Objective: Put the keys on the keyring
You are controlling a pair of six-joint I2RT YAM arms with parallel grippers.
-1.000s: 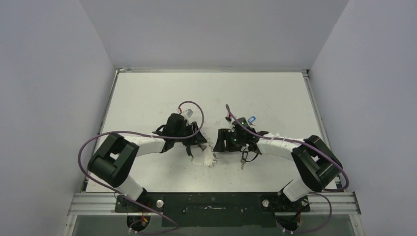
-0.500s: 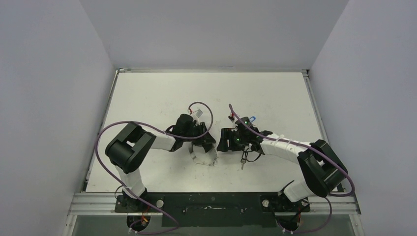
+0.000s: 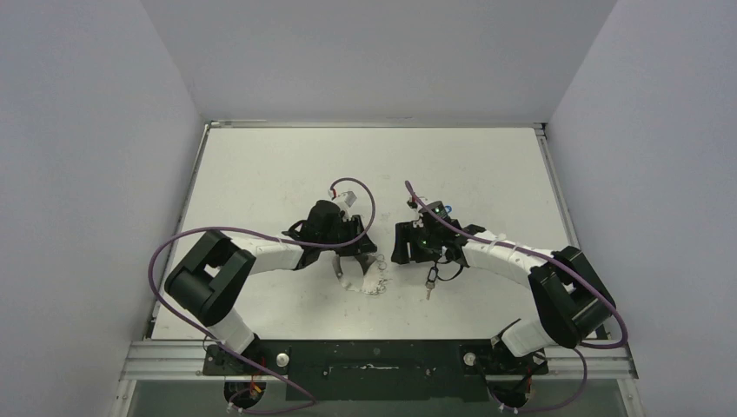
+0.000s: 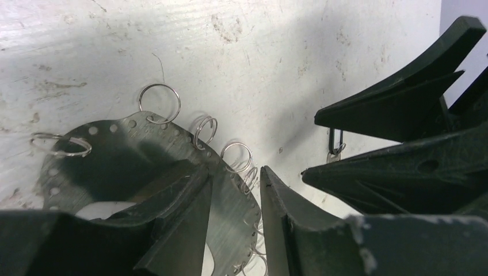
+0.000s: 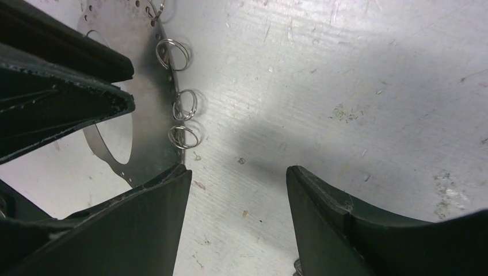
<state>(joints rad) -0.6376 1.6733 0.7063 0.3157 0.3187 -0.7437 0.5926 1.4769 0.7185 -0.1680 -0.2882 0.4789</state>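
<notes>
- Since half a second ago, the left arm (image 3: 261,254) has swung its elbow left and nearer. Its wrist has drawn slightly left, and the right arm (image 3: 504,256) has eased slightly right, so the gap between the two wrists is wider.
- At the middle of the desk (image 3: 261,174), the left fingers (image 4: 288,224) point down with only a narrow gap between them.
- One finger sits over the keyring (image 4: 115,155) on the side of its big hole, and the other sits just outside its rim.
- The perforated rim runs through the gap between them. I cannot tell whether they clamp the plate.
- The keyring lies just near of the left wrist and left of the right wrist. Most of the plate spreads away from the left fingertips.
- Small wire loops (image 4: 160,102) hang along the keyring's rim, some lying flat on the desk.
- The right fingers (image 5: 144,230) are spread wide, with only bare, scuffed desk between them.
- In the right wrist view, the tip of one right finger reaches the keyring's rim beside three of the loops; the other is well clear of it.
- The dark-headed key (image 3: 429,287) lies on the desk just near of the right wrist, apart from the keyring.
- The blue-headed key (image 3: 446,208) shows at the far side of the right wrist, partly hidden by it and also off the keyring.
</notes>
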